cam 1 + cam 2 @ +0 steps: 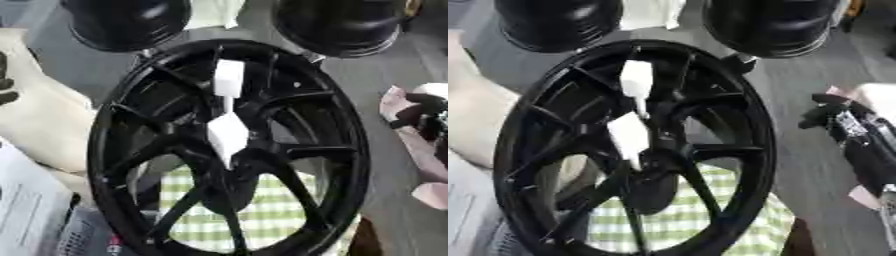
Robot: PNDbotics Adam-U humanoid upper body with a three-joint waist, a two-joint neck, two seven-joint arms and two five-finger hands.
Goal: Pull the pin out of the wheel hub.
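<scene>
The white pin [227,132] stands upright at the wheel hub [229,150], frame centre. The right hand [837,120] at the right edge is nearer; I cannot tell its fingers' state

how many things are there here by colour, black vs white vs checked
black: 3, the spoked wheel hub in front and two round black objects behind it, left and right
white: 4, the upper white piece and lower white piece at the hub's centre, the paper at the left and the cloth behind the wheel
green and white checked: 1, the cloth under the hub
total: 8
</scene>
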